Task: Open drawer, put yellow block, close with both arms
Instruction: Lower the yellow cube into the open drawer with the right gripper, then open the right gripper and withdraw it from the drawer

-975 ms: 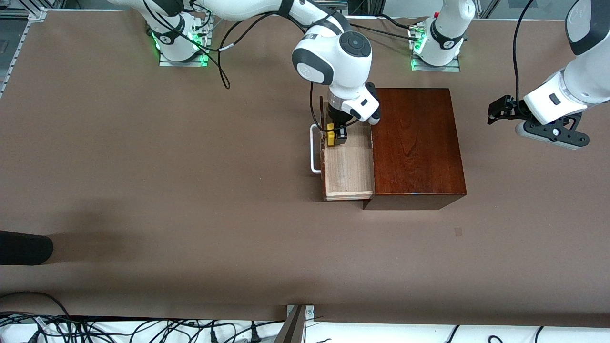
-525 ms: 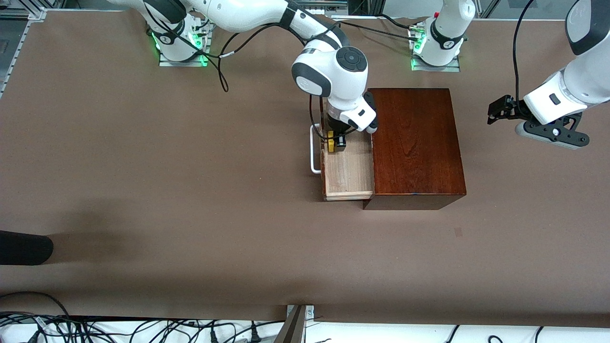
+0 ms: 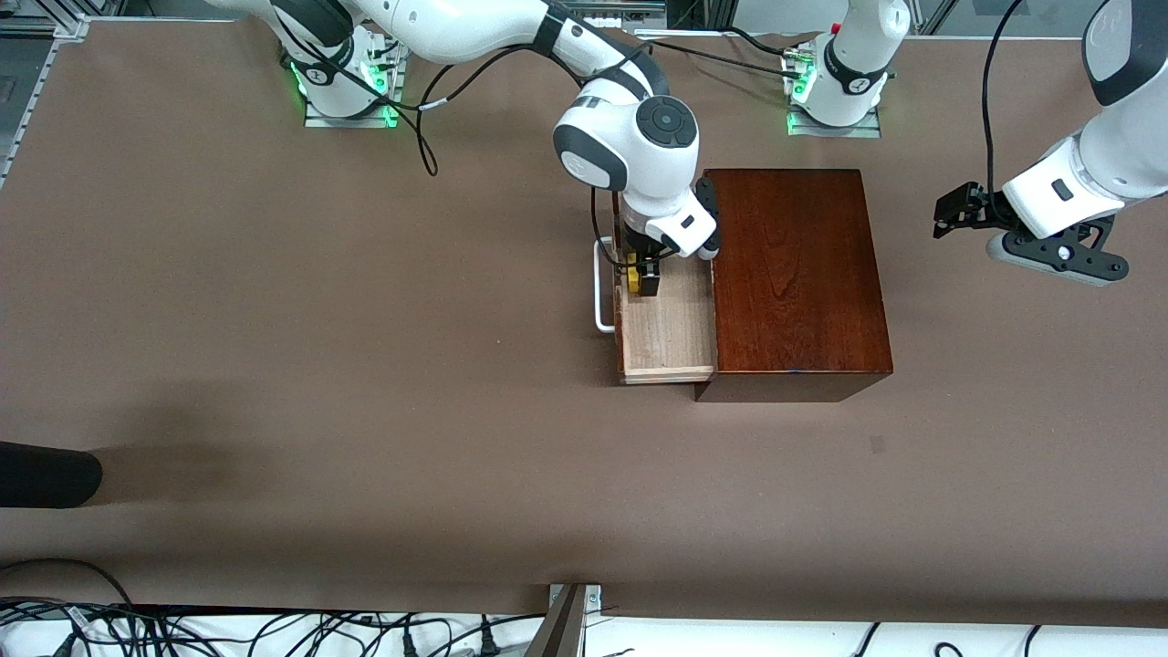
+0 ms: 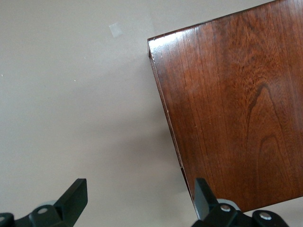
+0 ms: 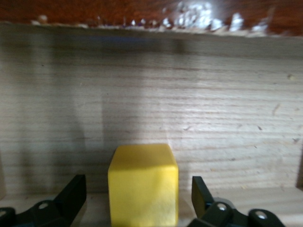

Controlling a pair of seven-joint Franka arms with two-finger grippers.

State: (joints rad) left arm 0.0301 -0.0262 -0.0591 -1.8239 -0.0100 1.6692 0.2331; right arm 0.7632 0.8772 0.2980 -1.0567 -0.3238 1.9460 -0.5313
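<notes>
- Seeing the drawer [image 3: 671, 333] pulled out of the dark wooden box [image 3: 798, 274], with its pale wood floor showing and its white handle [image 3: 599, 285] sticking out toward the right arm's end of the table [image 3: 365, 365]
- Counting the opening step as done
- Finding the yellow block [image 3: 632, 276] down inside the drawer, close to the drawer's front, in the part farther from the front camera
- Looking through the right wrist view and spotting the block sitting on the drawer floor, with a little gap on each side between it and the black fingers [image 5: 73, 191]
- Calling the right gripper [image 3: 641, 274] spread apart, low inside the drawer, around the block but not squeezing it
- Judging the putting-in step as pretty much done too
- Spotting the left gripper [image 4: 139, 194] up in the air over the bare table, just beside the box at the left arm's end, fingers wide apart and holding nothing, waiting
- Thinking about what is left: lifting the right gripper up and out of the drawer, then pushing the drawer shut with both arms
- Guessing a bump on the way up could knock the block, so a straight lift looks safest
- Noting the drawer as not yet shut, so the last job is not begun
</notes>
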